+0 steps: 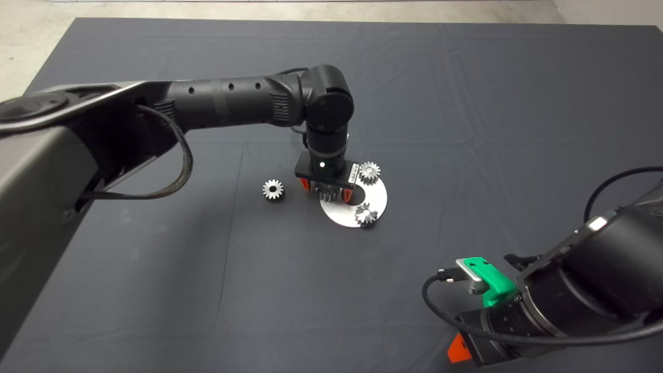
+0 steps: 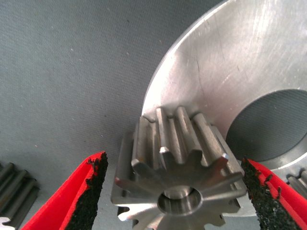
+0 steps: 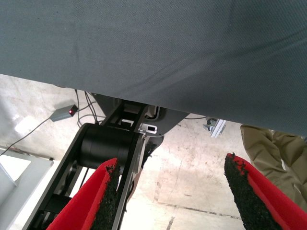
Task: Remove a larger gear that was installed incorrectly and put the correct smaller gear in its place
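My left gripper (image 1: 327, 190) hangs straight down over the near-left rim of a round silver plate (image 1: 339, 213). It is open, with one red finger on each side of a smaller gear (image 2: 180, 167). That gear sits on a silver peg at the plate's (image 2: 230, 57) edge. One pad (image 2: 252, 191) touches a tooth, and a thin gap shows at the other pad (image 2: 91, 194). The larger gear (image 1: 272, 190), with a dark centre hole, lies on the mat to the left of the plate. Its edge shows in the left wrist view too (image 2: 12, 194). My right gripper (image 3: 172, 167) is open and holds nothing.
Two more small gears (image 1: 369, 172) (image 1: 365, 214) sit on the plate, around its round centre hole (image 1: 363, 196). The right arm (image 1: 570, 295) is parked at the lower right edge of the mat. Its wrist view shows the mat's edge, floor cables and a person's leg (image 3: 273, 148).
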Available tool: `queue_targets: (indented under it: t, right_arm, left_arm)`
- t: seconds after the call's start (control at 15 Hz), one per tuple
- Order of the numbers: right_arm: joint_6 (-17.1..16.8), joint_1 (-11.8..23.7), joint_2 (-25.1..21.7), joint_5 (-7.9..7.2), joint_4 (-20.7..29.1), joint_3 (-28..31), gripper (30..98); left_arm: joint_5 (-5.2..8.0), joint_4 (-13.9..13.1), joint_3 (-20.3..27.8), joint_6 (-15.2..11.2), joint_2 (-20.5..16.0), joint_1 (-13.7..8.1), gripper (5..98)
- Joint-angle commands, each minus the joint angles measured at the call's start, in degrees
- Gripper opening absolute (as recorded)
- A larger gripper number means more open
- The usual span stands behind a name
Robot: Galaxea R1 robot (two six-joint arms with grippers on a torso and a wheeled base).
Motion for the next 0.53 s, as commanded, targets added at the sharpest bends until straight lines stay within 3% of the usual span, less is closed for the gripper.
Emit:
queue_targets:
  t: [0.0, 0.47]
  right_arm:
    - [-0.26, 1.08, 0.10, -7.11, 1.77, 0.34, 58.4]
    - [-0.26, 1.08, 0.19, -7.11, 1.76, 0.42, 58.4]
  left_arm:
    - [0.20, 1.57, 0.07, 0.52, 0.14, -1.50, 70.4]
    - [0.20, 3.50, 0.16, 0.61, 0.14, -1.25, 70.4]
